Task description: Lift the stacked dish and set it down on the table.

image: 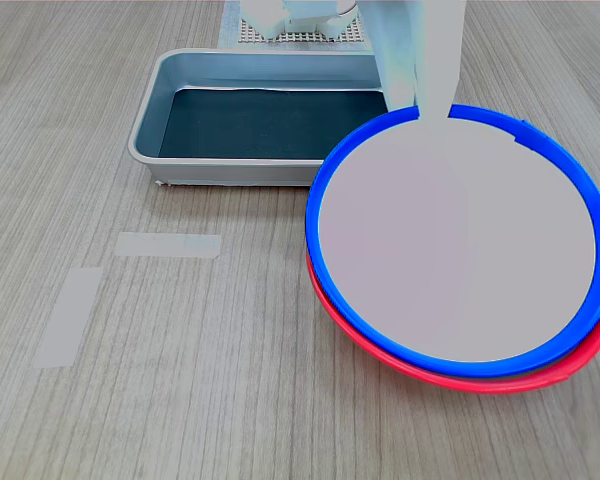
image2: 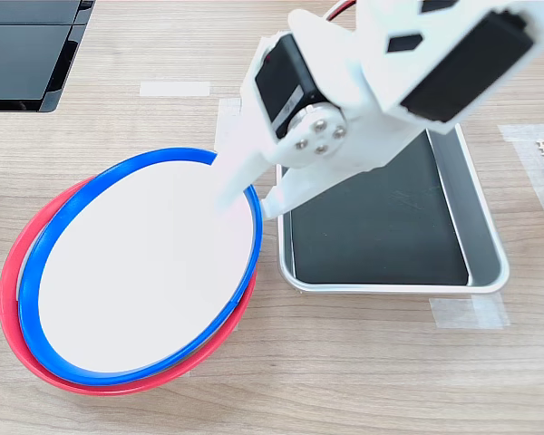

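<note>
Your gripper [image2: 254, 195] pinches the blue-rimmed dish [image: 455, 250] at its edge. The dish sits tilted on the red-rimmed plate [image: 480, 382], beside the grey tray [image: 180, 75] on the worktop [image: 180, 400].

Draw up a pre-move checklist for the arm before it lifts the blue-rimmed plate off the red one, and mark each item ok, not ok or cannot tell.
1. Blue-rimmed plate sits on top of the red-rimmed plate: ok, in both exterior views.
2. Gripper at the blue plate's rim: ok, it straddles the rim on the tray side.
3. Fingers closed firmly on the rim: cannot tell.
4. Red plate free to stay behind: cannot tell; the two are nested, slightly offset.
5. Bare table available for set-down: ok, on the first exterior view's left.
6. Grey tray clear of the lift path: ok; it lies beside the plates.
</note>
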Robot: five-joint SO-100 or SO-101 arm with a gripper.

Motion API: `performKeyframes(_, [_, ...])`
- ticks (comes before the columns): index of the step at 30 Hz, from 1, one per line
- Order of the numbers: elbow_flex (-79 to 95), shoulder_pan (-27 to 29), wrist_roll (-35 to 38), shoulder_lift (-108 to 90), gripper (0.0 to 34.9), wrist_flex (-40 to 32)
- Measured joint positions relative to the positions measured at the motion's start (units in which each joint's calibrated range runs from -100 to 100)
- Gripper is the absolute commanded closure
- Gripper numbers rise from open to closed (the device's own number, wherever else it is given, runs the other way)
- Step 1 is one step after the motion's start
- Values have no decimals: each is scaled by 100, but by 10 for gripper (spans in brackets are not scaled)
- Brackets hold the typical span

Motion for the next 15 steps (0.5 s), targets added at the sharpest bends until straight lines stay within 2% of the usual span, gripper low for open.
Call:
performKeyframes(3, [-91,-88,49,179,250,0])
performKeyframes(8, [-145,-62,88,426,338,-65])
performKeyframes(15, [-263,-62,73,605,347,-122])
